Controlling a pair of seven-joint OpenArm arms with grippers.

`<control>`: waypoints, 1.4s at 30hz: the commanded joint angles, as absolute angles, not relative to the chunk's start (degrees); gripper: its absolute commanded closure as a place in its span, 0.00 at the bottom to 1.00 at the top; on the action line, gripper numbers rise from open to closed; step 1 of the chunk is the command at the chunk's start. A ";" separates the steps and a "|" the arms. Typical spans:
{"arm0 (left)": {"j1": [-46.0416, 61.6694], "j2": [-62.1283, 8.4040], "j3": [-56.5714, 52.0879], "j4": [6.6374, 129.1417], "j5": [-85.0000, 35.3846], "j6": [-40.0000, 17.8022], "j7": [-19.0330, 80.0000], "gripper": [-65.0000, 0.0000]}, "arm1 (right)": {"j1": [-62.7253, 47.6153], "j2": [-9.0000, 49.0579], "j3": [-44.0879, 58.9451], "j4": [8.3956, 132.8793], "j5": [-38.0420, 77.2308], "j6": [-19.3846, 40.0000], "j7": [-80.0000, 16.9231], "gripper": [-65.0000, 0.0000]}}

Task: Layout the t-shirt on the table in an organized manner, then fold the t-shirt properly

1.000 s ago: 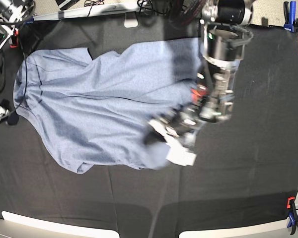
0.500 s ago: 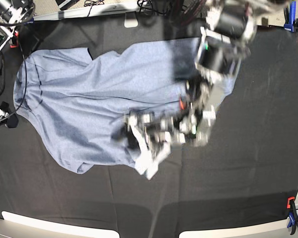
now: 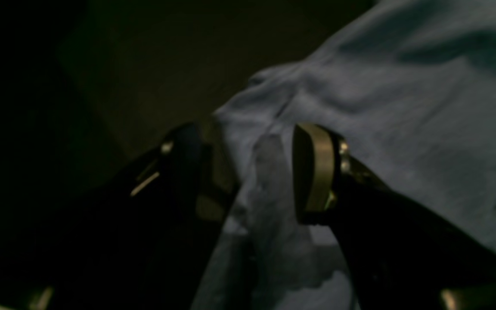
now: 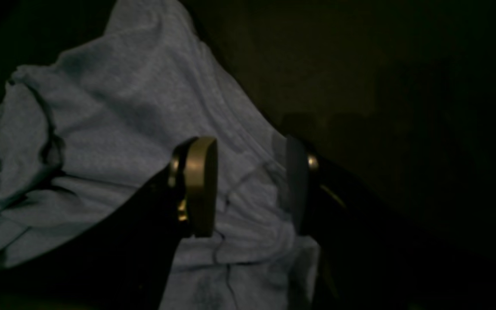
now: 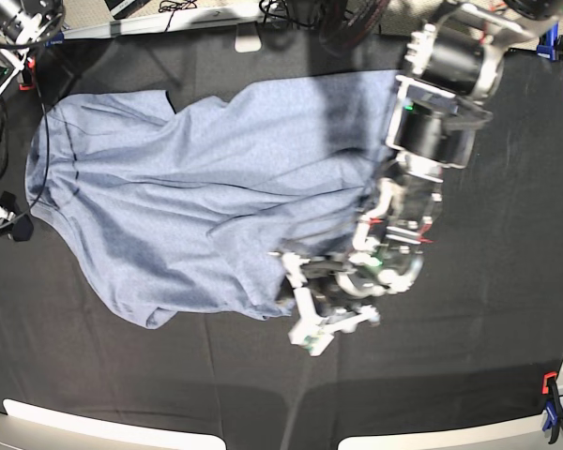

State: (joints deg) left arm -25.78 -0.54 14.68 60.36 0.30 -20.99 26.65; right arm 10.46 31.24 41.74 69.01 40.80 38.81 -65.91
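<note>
Currently: t-shirt [image 5: 197,202] spread on table [image 5: 488,309], plain side up, creased.
Left gripper [image 3: 252,172]: jaws part-open, astride the shirt's near hem, cloth between, not pinched. Right gripper [image 4: 250,185]: jaws part-open over a seamed edge, grip uncertain.

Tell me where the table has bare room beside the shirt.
Bare black table lies right of the left gripper, out to the blue clamp, and along the near edge below the t-shirt. It is crowded where the shirt's lower hem meets that open gripper.
</note>
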 commanded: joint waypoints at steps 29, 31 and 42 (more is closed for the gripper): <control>-28.73 0.16 14.72 52.10 -8.32 -30.02 27.40 0.76 | 11.60 32.69 41.93 69.87 42.24 39.24 -64.93 0.61; -28.71 0.14 14.72 52.10 -8.93 -31.88 27.90 0.85 | 11.60 32.69 41.93 69.87 42.24 39.24 -64.93 0.61; -28.95 -0.08 14.72 52.10 -9.28 -31.94 27.16 1.00 | 11.60 32.69 41.93 69.87 42.22 39.24 -64.95 0.61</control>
